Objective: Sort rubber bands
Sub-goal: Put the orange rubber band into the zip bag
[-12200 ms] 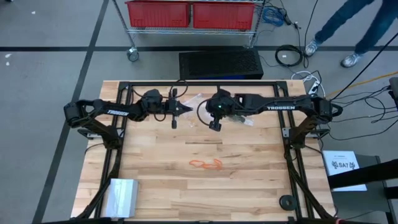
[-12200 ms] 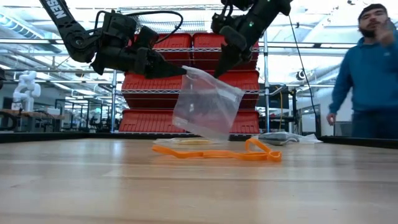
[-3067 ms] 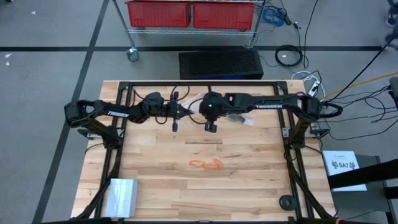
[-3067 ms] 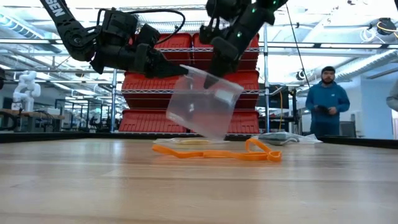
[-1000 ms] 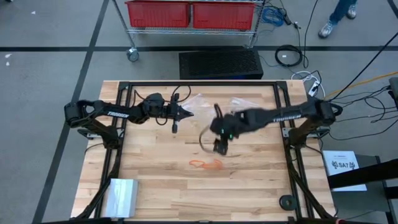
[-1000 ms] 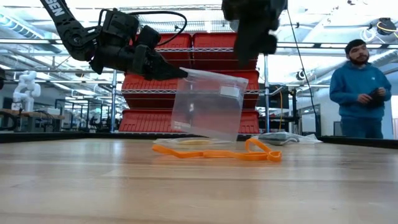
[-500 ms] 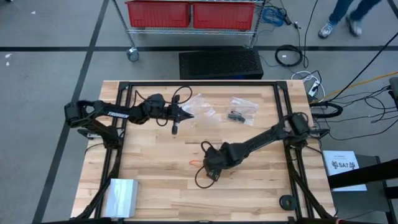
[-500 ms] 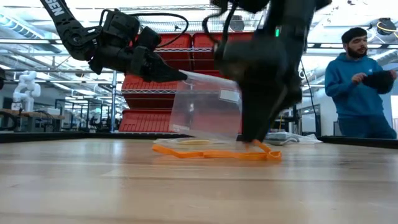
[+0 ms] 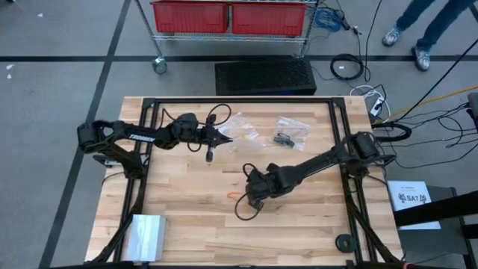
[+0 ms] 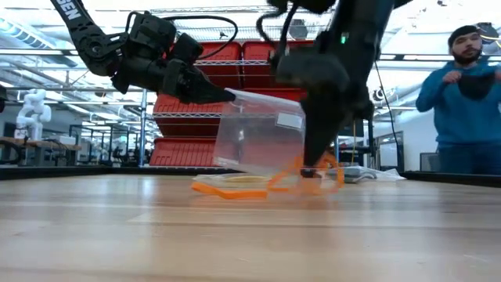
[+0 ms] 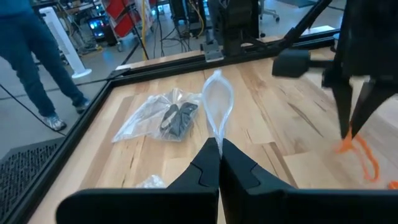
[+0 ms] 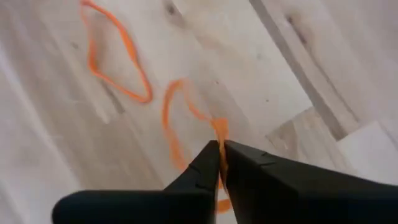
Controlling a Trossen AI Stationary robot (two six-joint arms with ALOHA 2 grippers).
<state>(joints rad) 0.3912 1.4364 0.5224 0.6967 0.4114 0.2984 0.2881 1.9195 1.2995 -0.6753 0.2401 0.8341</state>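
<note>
Pinching an orange rubber band (image 12: 186, 118) between closed fingers, right gripper (image 12: 219, 163) over bare wood near the middle of the table (image 9: 187, 232), toward its near edge. Second orange band (image 12: 115, 59) lying flat on the boards just beside the pinched one, seen clearly from the right wrist and from table height. From table height, same held loop (image 10: 313, 174) lifted partly clear of the surface under the right gripper (image 10: 311, 168), another orange band (image 10: 231, 189) still flat beside it; from above, only a small orange fleck (image 9: 233, 196) visible beside the dark right gripper (image 9: 252, 196). Farther back, left gripper (image 11: 219, 163) pressed together on the edge of a clear plastic bag (image 11: 217, 106), bag hanging open above the table; from the low camera, same bag (image 10: 258, 141) dangling upright from the left gripper (image 10: 227, 94). Toward the far edge, another clear bag with dark contents (image 11: 163, 119) lying flat. Beyond the table, red bins (image 9: 228, 15) on a wire rack, and a person (image 10: 462, 102) standing in the room.
</note>
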